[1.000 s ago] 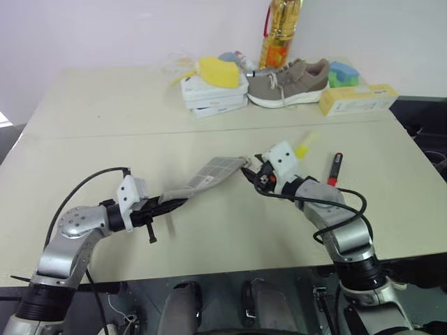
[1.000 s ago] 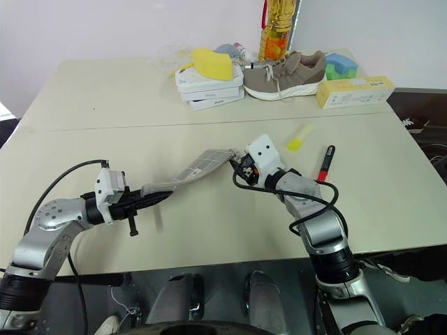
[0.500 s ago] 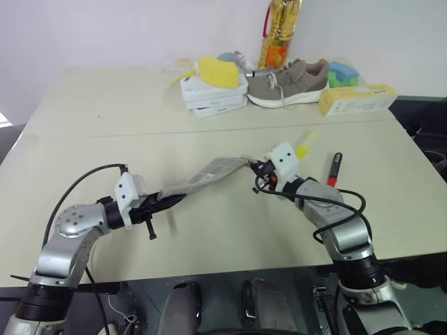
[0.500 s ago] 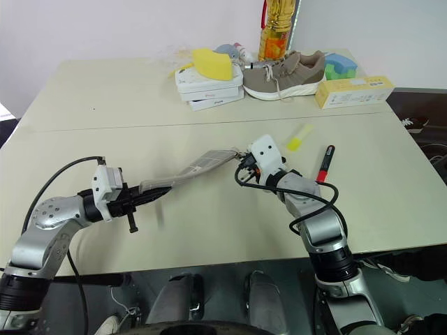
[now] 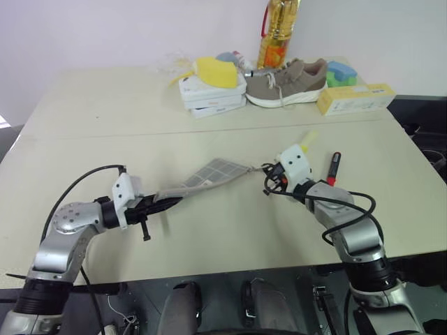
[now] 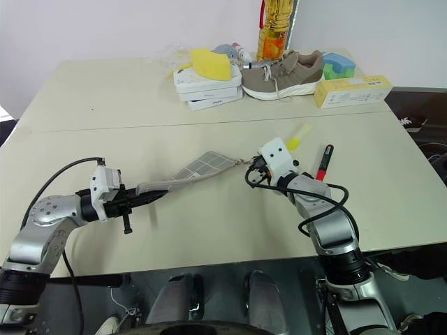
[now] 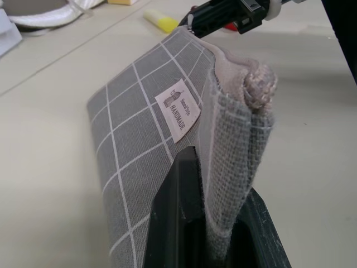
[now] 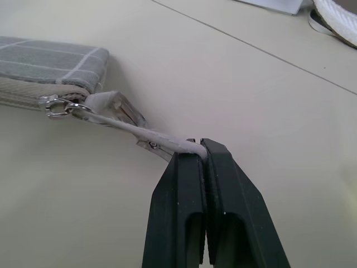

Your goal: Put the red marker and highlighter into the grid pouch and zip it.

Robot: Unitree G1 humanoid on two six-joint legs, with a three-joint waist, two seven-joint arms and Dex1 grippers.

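At the far edge of the desk [image 5: 105, 112] stand a grey shoe [image 5: 288, 82], stacked white boxes [image 5: 211, 94] with a yellow lump [image 5: 213, 72] on top, a long pale-yellow box [image 5: 356, 98] and a bottle [image 5: 277, 33], all well apart from the grid pouch [image 5: 209, 174]; the right gripper is between the pouch and the pens. The highlighter [image 5: 306, 142] lies just beyond the right gripper [image 5: 266, 172], and the red marker [image 5: 334, 168] rests on the desk beside it, both outside the pouch. The left gripper [image 5: 170, 201] is pinched on one end of the pouch, which hangs stretched above the desk. The left wrist view shows its white label [image 7: 178, 110] and grid lines; the right wrist view shows the right gripper pressed together on the zipper pull tab [image 8: 142, 133].
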